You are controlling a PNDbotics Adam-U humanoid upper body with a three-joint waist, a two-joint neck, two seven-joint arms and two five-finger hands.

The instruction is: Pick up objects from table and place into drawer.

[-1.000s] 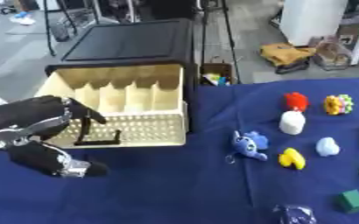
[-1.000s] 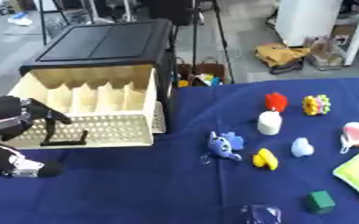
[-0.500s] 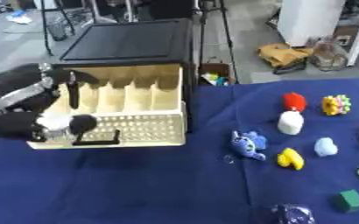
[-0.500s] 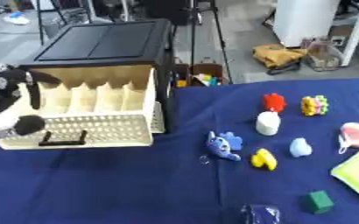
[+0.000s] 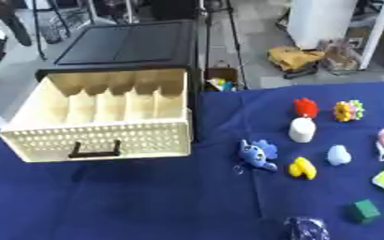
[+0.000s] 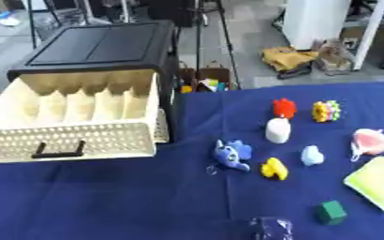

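Drawer [image 5: 97, 123] — cream, pulled open at table's [image 5: 129, 201] left edge, slots bare | toys — blue figure [image 5: 257, 153], yellow duck [image 5: 301, 167], white cylinder [image 5: 302, 130], green cube [image 6: 331, 212] toward right edge | hands: left partly visible at top-left, right out of view, finger state cannot be told

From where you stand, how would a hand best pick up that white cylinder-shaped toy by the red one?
Probably round the middle of the white toy, fingers coming down from above. It stands upright, about as wide as tall, with bare cloth either side; the red toy sits just behind.
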